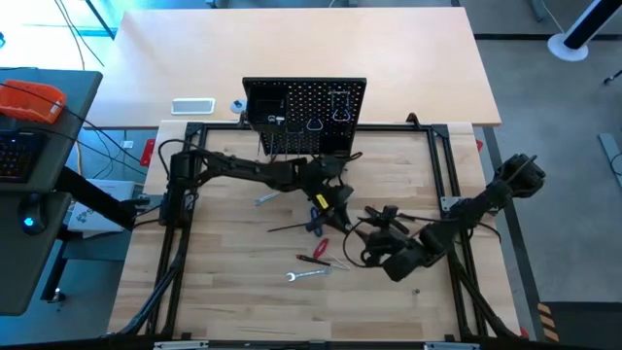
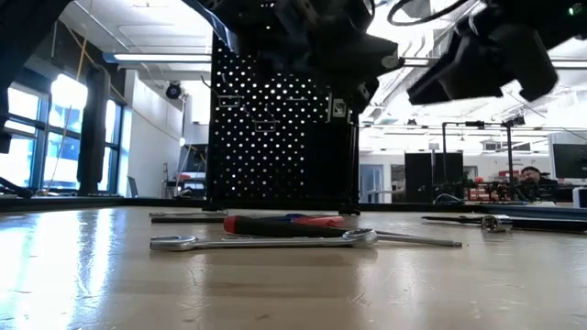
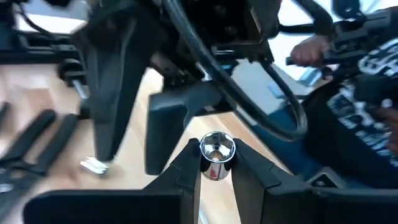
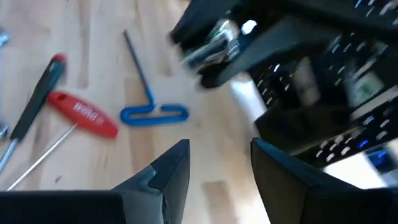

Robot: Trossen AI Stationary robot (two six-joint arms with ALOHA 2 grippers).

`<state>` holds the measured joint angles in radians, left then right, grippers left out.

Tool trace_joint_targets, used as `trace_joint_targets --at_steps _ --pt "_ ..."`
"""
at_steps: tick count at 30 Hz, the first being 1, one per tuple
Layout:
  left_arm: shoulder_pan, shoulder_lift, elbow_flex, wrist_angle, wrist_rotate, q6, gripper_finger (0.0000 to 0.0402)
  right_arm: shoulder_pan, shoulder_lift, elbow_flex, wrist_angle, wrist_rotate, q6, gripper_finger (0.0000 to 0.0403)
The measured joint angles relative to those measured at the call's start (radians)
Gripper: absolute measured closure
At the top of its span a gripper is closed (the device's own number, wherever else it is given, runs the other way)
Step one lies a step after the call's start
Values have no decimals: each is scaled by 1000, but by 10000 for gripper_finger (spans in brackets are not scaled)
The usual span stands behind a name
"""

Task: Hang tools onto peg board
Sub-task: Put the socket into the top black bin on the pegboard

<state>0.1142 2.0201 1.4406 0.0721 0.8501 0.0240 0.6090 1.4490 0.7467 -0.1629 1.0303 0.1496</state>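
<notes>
Holding a small chrome socket between its fingertips, the left gripper hangs above the middle of the worktop, in front of the peg board. The socket's open end faces the left wrist camera; its lower part is hidden between the fingers. The right gripper is released, with bare worktop visible between its fingers, and sits right of centre, near the left gripper.

The peg board stands upright at the far edge of the worktop and carries hooks and small items too small to identify. Loose tools lie on the worktop:
- A blue-handled T hex key lies just ahead of the right gripper, apart from it.
- A red-handled screwdriver lies beside the hex key.
- A red-and-black screwdriver lies next to it.
- A silver wrench lies nearest the front edge.
- Another wrench lies left of the left gripper.

In the low view both arms are cut off at the top, so the grippers show there only in part.
</notes>
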Motion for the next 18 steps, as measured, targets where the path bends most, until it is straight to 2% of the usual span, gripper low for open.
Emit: trace_joint_targets --at_steps 8,18 --pt "11 3 -1 -8 2 -53 352 0 -1 0 190 34 -257 238" --pt "5 2 -1 81 36 -145 352 -13 -2 0 298 35 -375 238"
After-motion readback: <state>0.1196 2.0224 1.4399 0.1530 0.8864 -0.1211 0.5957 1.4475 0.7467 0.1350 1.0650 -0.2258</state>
